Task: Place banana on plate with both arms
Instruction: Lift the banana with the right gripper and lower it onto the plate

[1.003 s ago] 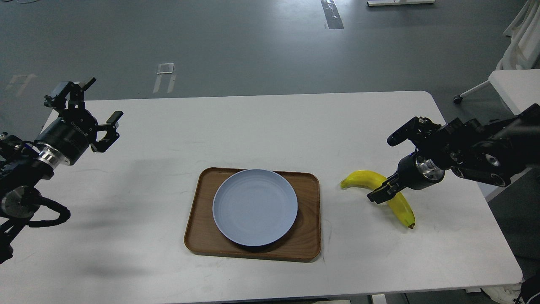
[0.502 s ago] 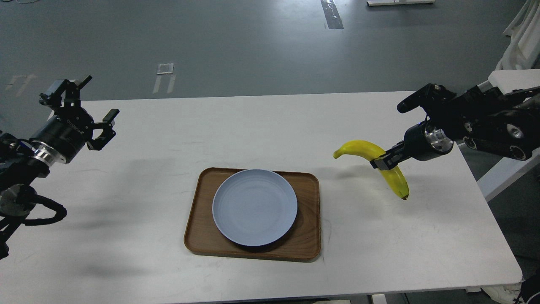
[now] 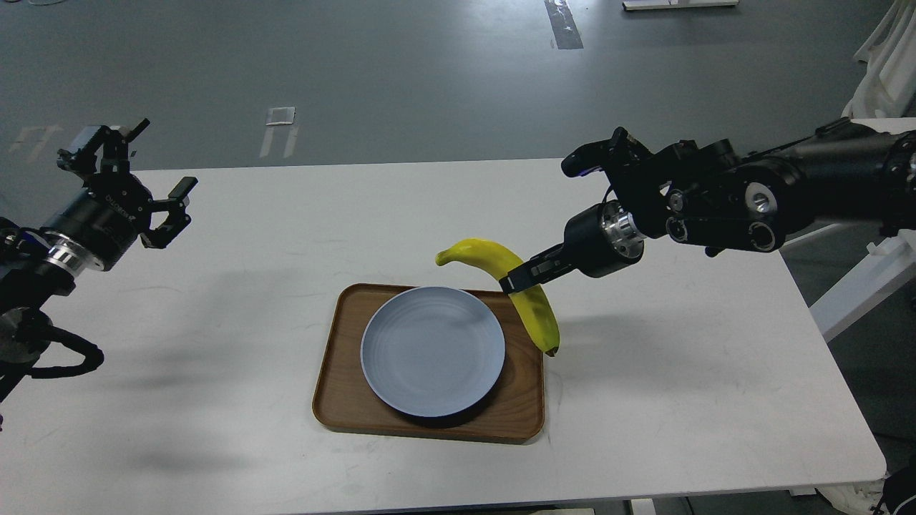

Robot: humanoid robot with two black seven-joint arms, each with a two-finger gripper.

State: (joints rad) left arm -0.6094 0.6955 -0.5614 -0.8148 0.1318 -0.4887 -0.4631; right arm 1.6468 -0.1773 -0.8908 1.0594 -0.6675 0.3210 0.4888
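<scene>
The yellow banana (image 3: 528, 304) hangs in the air over the right edge of the brown tray, stem end to the left, dark tip down. My right gripper (image 3: 517, 280) is shut on its middle. The pale blue-grey plate (image 3: 432, 350) lies on the tray, just left of the banana, with nothing on it. My left gripper (image 3: 147, 182) is open and empty, raised above the table's far left corner, far from the plate.
The brown wooden tray (image 3: 343, 408) sits at the middle front of the white table (image 3: 715, 400). The right arm's thick links stretch over the table's right back part. A white chair base stands off the right edge.
My right gripper has lifted the banana off the table and carried it left, from the right of the tray to above the tray's right edge. The left gripper has drifted slightly back and left.
</scene>
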